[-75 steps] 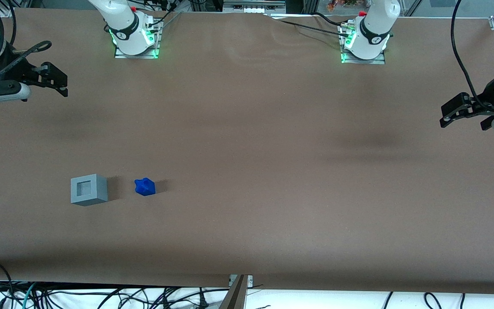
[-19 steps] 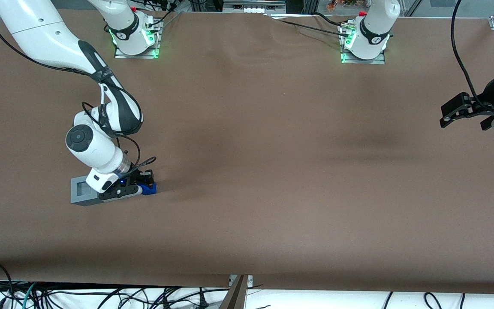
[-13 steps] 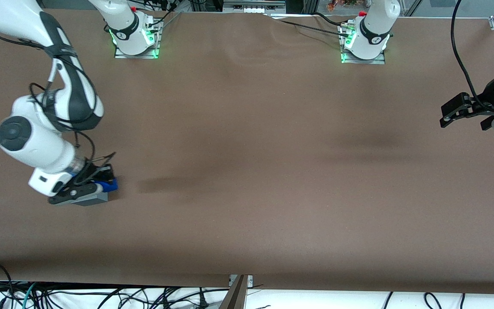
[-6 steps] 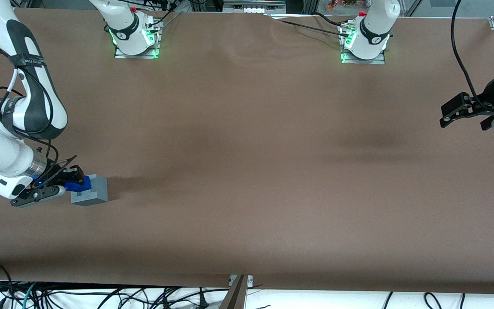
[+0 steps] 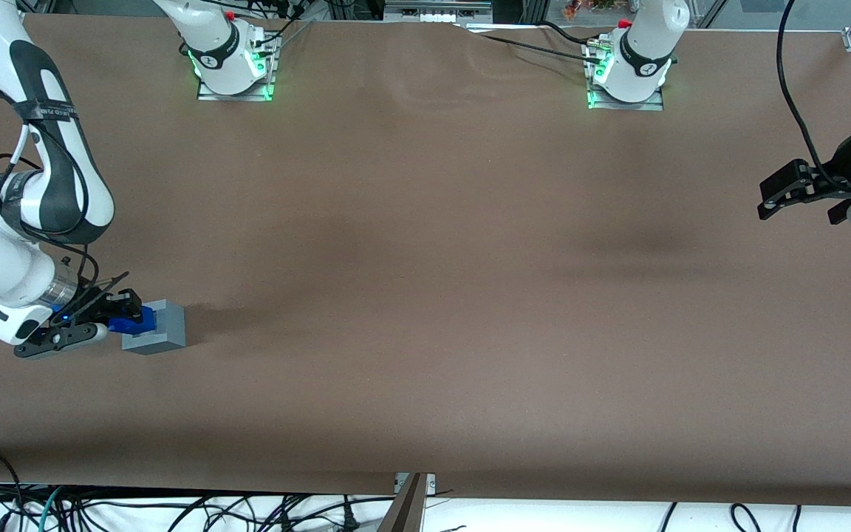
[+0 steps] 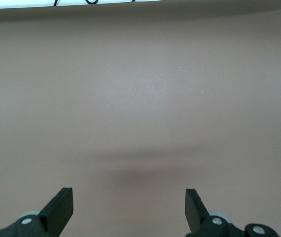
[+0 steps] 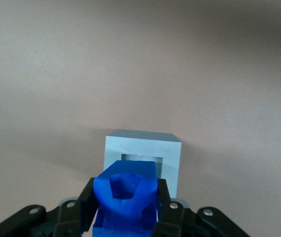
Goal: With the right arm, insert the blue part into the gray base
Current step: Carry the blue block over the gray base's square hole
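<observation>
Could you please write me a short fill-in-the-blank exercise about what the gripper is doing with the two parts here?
1. The gripper is shut on the ____ part.
2. The base is coloured ____.
3. The base's recess faces the ____.
4. The base rests on the brown ____.

Missing words: blue; gray; gripper; table

The black claw [image 5: 124, 313] grips the bright-blue part [image 7: 125, 202]; at its 3 o'clock in the front view stands the light-grey base [image 5: 163, 329], on the plain brown table [image 5: 425, 295].
</observation>
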